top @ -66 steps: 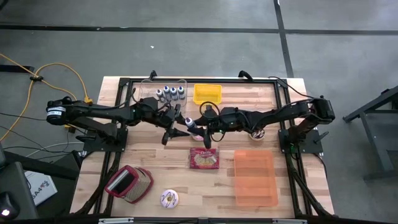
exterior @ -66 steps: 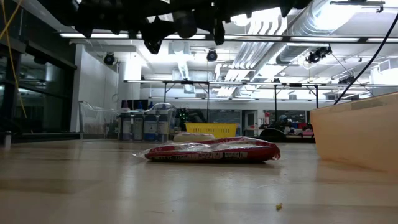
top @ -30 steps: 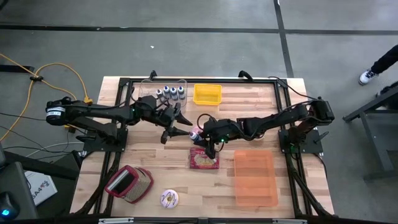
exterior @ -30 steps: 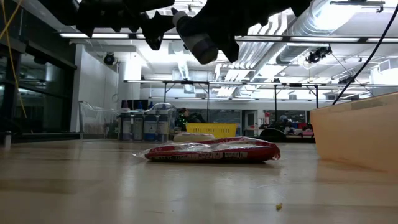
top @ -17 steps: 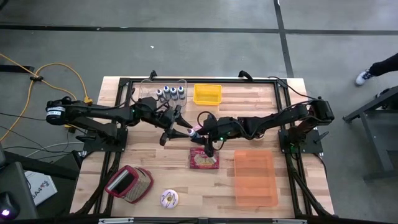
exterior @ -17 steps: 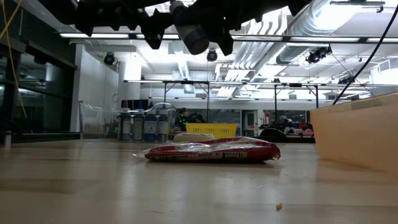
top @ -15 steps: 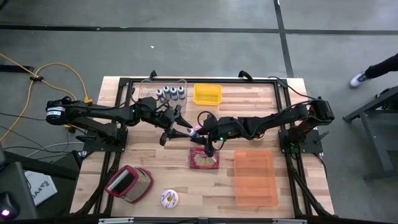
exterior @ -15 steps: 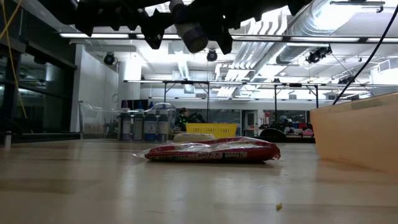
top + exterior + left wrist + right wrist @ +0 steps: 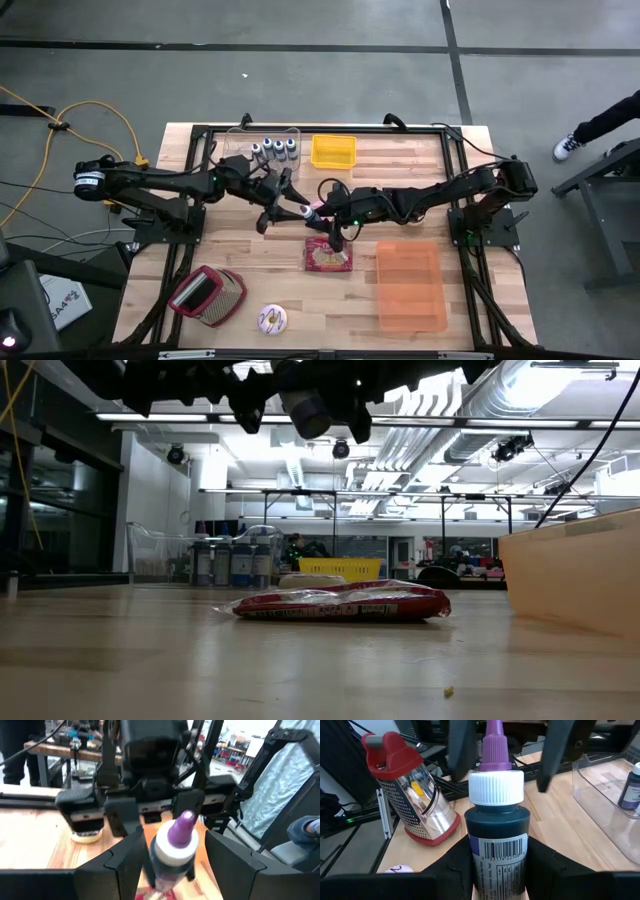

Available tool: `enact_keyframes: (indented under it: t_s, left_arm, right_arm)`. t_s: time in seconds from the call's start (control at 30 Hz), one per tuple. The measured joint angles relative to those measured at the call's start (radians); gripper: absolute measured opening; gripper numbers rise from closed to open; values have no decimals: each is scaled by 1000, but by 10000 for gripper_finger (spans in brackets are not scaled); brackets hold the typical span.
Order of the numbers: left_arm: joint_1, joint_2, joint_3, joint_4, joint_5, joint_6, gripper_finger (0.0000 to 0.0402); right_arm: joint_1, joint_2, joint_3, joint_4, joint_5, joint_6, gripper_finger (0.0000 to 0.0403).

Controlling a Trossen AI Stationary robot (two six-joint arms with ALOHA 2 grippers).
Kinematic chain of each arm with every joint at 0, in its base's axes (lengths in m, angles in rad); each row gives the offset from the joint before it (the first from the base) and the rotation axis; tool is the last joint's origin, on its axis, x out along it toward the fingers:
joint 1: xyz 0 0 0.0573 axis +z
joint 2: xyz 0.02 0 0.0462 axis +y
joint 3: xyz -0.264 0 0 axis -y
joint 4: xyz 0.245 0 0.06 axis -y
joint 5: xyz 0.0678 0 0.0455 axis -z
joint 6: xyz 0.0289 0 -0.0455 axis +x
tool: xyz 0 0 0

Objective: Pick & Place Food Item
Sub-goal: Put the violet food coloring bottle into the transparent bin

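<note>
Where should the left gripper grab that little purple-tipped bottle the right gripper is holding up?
Probably at the white cap, just below the purple tip. The right gripper already covers the dark body, so only the cap end of the bottle sticks out toward the open left gripper, which could come straight in along its axis.

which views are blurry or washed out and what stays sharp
Left wrist view: soft throughout, the purple-capped bottle smeared. Right wrist view: the bottle's barcode is crisp, the grater slightly soft. Low view: ceiling lights glare, arms are black silhouettes, the snack packet is sharp.
</note>
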Motion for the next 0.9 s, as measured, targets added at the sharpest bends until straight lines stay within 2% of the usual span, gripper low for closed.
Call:
enact_keyframes:
  t_s: [0.27, 0.5, 0.9]
  left_arm:
    - [-15, 16, 0, 22, -2, 0, 203]
    - [-12, 72, 0, 104, -1, -23, 203]
    - [-12, 73, 0, 113, 7, -54, 202]
  right_arm:
    - [0, 0, 0, 12, 4, 0, 119]
    - [0, 0, 0, 21, 6, -4, 119]
    - [0, 0, 0, -9, 7, 0, 119]
